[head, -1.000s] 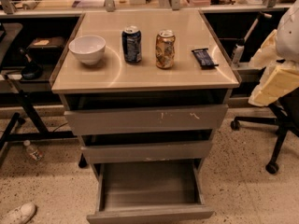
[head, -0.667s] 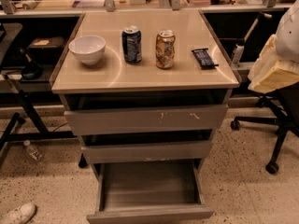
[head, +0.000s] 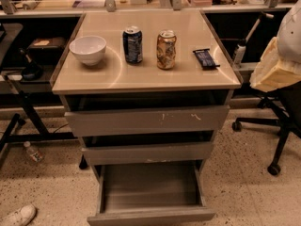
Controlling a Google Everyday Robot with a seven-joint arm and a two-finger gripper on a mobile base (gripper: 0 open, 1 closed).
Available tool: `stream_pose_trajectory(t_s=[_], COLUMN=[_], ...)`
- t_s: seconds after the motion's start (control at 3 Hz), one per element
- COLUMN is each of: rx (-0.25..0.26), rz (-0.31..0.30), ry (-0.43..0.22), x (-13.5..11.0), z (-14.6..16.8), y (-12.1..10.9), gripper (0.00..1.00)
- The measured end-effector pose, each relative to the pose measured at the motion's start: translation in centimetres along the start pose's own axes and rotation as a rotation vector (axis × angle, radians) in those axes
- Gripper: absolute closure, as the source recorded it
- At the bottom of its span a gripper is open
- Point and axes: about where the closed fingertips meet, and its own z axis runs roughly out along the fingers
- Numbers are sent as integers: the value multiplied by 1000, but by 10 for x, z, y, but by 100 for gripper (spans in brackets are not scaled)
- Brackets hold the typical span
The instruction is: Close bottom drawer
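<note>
The bottom drawer [head: 150, 215] of the tan-topped cabinet [head: 141, 74] is pulled far out. Its plain grey front faces me and its grey tray [head: 150, 185] holds nothing. Above it are the middle drawer front [head: 148, 153], slightly out, and the top drawer front [head: 146, 120] with white scratch marks. My gripper [head: 275, 72] is the cream and white part at the right edge. It hangs above cabinet-top height, to the right of the cabinet and well above the bottom drawer, touching nothing.
On the cabinet top stand a white bowl [head: 88, 49], a blue can [head: 132, 44], a gold can [head: 166, 49] and a dark snack bar [head: 205, 58]. An office chair base [head: 275, 140] is at the right. A bottle [head: 33, 152] and a shoe [head: 19, 215] lie on the floor at the left.
My gripper has stayed in place at the right edge. The drawers and the objects on top have not moved.
</note>
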Motion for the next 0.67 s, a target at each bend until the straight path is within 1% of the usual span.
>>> stream_pose_trajectory(t_s=[0.33,0.67], rx=[-2,-43], rz=[-3,-2], ry=[-6,-2], x=[-1,0], z=[3,35], y=[2,21], gripper=[100,100])
